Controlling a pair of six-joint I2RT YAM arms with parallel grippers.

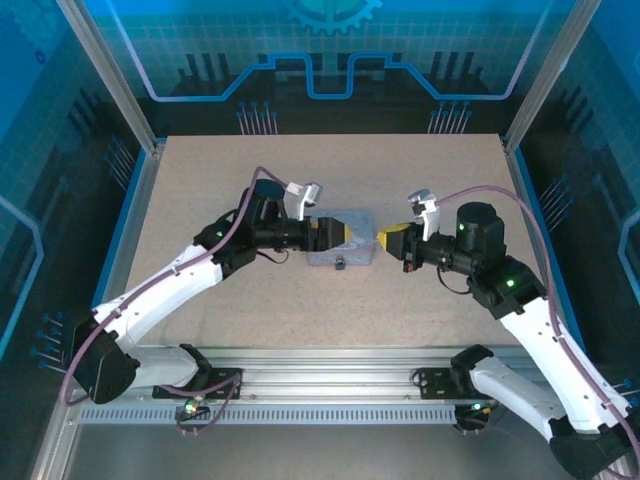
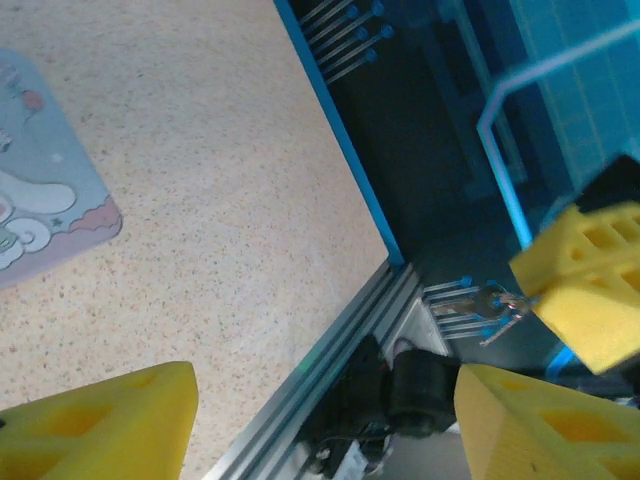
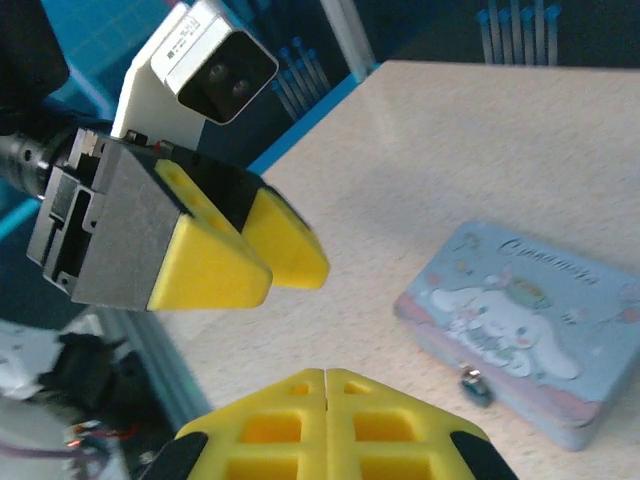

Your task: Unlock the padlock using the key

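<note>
Tin [image 1: 358, 250] with padlock [image 1: 341, 264] at front, key [image 2: 505, 308] in right tool [image 1: 381, 240], left tool [image 1: 347, 233] nearby

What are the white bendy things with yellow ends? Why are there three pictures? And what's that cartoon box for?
Those are two robot arms, a left arm and a right arm, bolted to a table. Each ends in a gripper: two yellow fingers that pinch like tongs.

One picture looks down from above. The other two come from little cameras on the wrists, so each shows that arm's own fingers at the bottom.

On the table lies a pale blue cartoon tin with a tiny padlock on its front edge.

The left gripper is open and holds nothing. The right gripper is pinched shut on a tiny key, which you can spot from the left wrist. The key is meant to open the padlock.
</note>
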